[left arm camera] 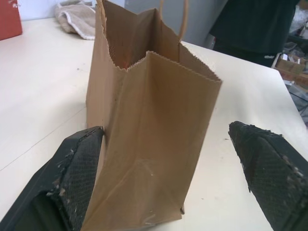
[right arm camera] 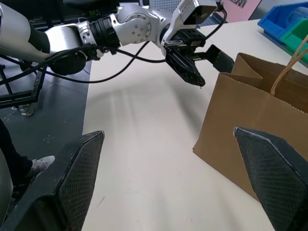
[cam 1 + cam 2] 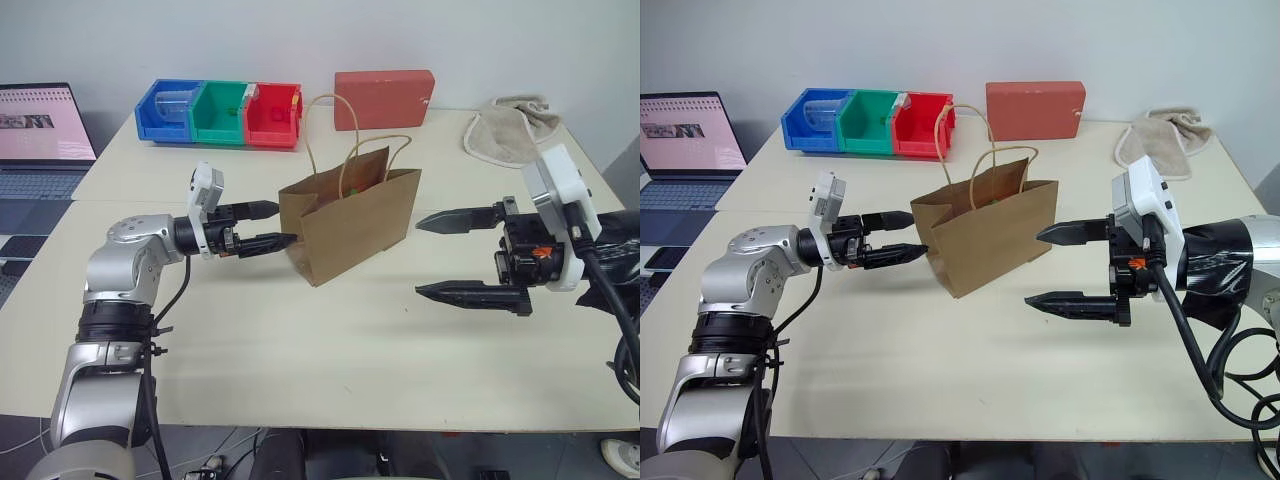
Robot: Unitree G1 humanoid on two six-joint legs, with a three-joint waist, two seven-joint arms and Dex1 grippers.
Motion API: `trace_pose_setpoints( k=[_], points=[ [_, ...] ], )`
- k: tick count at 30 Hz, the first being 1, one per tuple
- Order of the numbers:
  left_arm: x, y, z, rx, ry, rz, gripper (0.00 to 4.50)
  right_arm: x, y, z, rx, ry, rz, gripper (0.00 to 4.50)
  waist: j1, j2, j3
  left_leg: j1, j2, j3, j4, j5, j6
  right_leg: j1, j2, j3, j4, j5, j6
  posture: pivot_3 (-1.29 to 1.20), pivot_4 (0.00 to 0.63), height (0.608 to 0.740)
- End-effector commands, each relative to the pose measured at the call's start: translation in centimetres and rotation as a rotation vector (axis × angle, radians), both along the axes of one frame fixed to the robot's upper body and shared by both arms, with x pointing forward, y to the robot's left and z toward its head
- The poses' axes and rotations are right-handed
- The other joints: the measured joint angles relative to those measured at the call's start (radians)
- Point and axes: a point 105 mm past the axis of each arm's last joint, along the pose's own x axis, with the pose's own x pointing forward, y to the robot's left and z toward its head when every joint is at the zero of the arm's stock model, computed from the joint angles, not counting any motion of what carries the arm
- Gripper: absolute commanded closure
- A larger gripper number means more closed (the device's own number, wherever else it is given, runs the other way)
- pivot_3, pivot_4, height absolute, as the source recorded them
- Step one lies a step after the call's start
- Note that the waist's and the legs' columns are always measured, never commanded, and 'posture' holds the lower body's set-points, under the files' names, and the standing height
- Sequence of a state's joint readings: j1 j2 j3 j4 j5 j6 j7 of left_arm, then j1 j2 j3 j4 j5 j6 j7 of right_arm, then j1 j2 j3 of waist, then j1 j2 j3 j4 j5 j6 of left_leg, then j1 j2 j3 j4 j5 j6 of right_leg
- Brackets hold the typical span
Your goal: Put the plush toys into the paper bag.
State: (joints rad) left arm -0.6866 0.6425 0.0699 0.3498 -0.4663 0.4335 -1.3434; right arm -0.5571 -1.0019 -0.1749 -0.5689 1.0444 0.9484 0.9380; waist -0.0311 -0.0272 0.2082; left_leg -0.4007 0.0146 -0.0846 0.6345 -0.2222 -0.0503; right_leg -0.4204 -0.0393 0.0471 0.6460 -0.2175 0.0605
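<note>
The left claw [image 3: 262, 226] stands apart, empty, its tips flanking the narrow end of the paper bag [image 3: 350, 225]. The right claw [image 3: 462, 255], also apart and empty, hangs just beside the bag's other end. The bag stands upright on the counter [image 3: 300, 340].

One paper bag [image 3: 350, 224] with two loop handles. Three bins [image 3: 220, 112] at the far left: blue, green, red. One red box [image 3: 384, 98]. One beige towel [image 3: 510, 128] far right. One laptop [image 3: 38, 140] left. Two grippers.
</note>
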Motion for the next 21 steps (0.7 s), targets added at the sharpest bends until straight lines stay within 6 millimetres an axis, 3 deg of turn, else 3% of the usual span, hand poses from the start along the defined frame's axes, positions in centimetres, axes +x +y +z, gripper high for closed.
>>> trace_pose_setpoints(
  k=[1, 13, 21],
  points=[
    [-0.2, -0.6, 0.7, 0.006, -0.040, -0.021, 0.04, -0.7, 0.1, 0.5, -0.002, -0.038, 0.017, 0.00, 0.000, 0.000, 0.000, 0.000, 0.000, 0.000, 0.000, 0.000, 0.000, 0.000, 0.000, 0.000, 0.000, 0.000, 0.000, 0.00, 0.150, 0.740],
    [-0.4, -3.0, -0.1, -0.045, -0.109, 0.097, 0.04, -0.4, 0.3, -0.2, -0.021, -0.069, -0.009, 0.00, 0.001, 0.000, 0.000, 0.000, 0.000, 0.000, 0.000, 0.000, 0.000, 0.000, 0.000, 0.000, 0.000, 0.000, 0.000, 0.00, 0.150, 0.740],
    [0.3, -4.0, 0.4, -0.133, -0.165, 0.214, 0.04, 0.3, 0.7, -0.2, -0.005, -0.131, -0.040, 0.00, 0.002, 0.000, 0.000, 0.000, 0.000, 0.000, 0.001, 0.000, 0.000, 0.001, 0.000, 0.000, 0.000, 0.000, 0.001, 0.00, 0.150, 0.740]
  ],
)
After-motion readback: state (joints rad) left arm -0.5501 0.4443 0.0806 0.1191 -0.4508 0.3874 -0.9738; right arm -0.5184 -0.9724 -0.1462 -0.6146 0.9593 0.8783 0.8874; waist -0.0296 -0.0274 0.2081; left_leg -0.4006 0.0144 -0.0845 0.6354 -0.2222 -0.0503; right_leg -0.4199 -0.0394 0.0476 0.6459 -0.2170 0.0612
